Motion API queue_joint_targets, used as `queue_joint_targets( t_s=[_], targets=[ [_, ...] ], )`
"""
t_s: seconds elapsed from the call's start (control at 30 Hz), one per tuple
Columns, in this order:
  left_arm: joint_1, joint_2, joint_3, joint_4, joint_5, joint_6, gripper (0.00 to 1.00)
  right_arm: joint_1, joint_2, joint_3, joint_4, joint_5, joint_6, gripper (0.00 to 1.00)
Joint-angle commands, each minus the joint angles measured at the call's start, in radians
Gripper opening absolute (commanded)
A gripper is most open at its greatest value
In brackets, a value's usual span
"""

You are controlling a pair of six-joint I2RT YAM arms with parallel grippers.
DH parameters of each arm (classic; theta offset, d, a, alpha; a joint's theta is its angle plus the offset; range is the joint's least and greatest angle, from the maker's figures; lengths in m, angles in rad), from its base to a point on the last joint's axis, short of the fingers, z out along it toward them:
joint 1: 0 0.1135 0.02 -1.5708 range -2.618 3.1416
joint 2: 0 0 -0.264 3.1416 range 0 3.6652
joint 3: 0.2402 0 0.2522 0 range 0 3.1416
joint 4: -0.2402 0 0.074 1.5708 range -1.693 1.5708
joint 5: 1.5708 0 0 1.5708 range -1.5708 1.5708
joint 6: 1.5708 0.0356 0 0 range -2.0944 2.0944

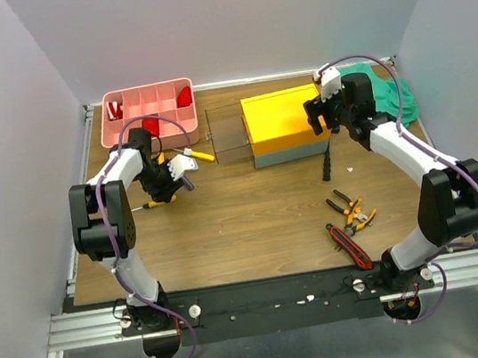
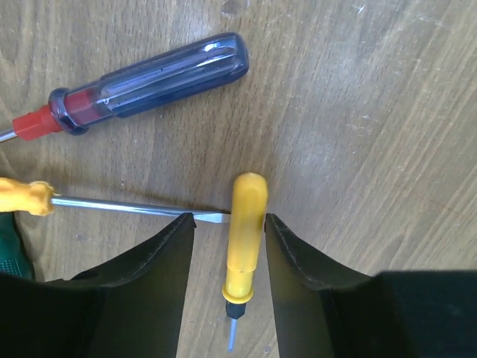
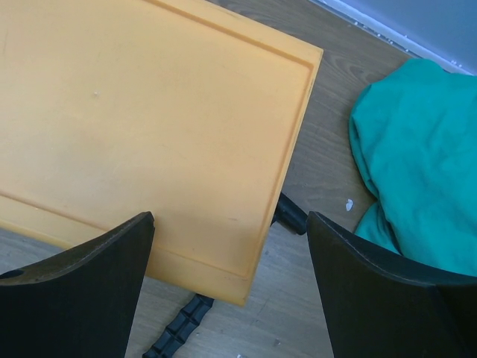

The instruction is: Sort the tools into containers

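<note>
My left gripper is open, low over the table just below the pink tray. In the left wrist view my left gripper has a small yellow-handled screwdriver lying between its jaws, close to the right finger. A purple-handled screwdriver and a second yellow-handled one lie beyond. My right gripper is open and empty over the right end of the toolbox's yellow lid, which also shows in the right wrist view. The black hammer lies beside the box.
Orange-and-black pliers and the red-and-black cutter lie at the front right. The green cloth is bunched behind the right arm. Red items sit in the pink tray. A clear panel sticks out left of the toolbox.
</note>
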Motion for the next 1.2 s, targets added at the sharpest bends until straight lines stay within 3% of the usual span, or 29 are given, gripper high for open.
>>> queue_joint_targets(
  t_s=[0.0,0.23,0.4,0.47,0.57,0.6,0.73,0.8,0.87,0.9,0.97,1.0,1.1,1.17],
  targets=[
    [0.006,0.018,-0.015,-0.001,-0.036,0.030,0.47,-0.001,0.033,0.046,-0.160,-0.041,-0.024,0.91],
    [0.006,0.015,-0.061,-0.023,-0.039,0.053,0.42,-0.001,0.034,0.147,-0.187,-0.044,-0.013,0.92],
    [0.006,0.026,-0.014,-0.096,-0.019,0.031,0.25,-0.001,0.037,0.185,-0.193,-0.050,0.005,0.92],
    [0.006,-0.002,0.038,-0.157,0.067,0.018,0.19,-0.001,0.037,0.201,-0.198,-0.052,0.008,0.92],
    [-0.002,-0.069,0.201,-0.283,0.241,-0.025,0.13,-0.002,0.030,0.221,-0.204,-0.050,0.008,0.92],
    [-0.008,-0.076,0.320,-0.343,0.281,-0.045,0.12,-0.001,0.028,0.230,-0.204,-0.049,0.008,0.92],
    [-0.054,-0.035,0.624,-0.351,0.441,-0.218,0.09,-0.002,0.022,0.229,-0.195,-0.041,0.010,0.93],
    [-0.081,-0.004,0.743,-0.247,0.519,-0.410,0.06,-0.001,0.024,0.218,-0.190,-0.038,0.008,0.93],
    [-0.100,0.033,0.770,-0.131,0.550,-0.574,0.01,-0.001,0.025,0.202,-0.187,-0.037,0.007,0.93],
    [-0.118,0.036,0.749,0.032,0.561,-0.763,0.00,-0.001,0.027,0.199,-0.187,-0.035,0.007,0.93],
    [-0.143,0.030,0.680,0.231,0.523,-0.954,0.00,-0.002,0.024,0.190,-0.184,-0.037,0.001,0.93],
    [-0.157,0.026,0.602,0.408,0.495,-1.099,0.00,-0.001,0.025,0.187,-0.184,-0.037,-0.012,0.93],
    [-0.204,0.016,0.482,0.682,0.437,-1.258,0.00,-0.001,0.019,0.176,-0.186,-0.027,-0.021,0.93],
    [-0.226,0.042,0.459,0.773,0.398,-1.412,0.00,-0.001,0.010,0.160,-0.183,-0.021,-0.025,0.93]
  ],
)
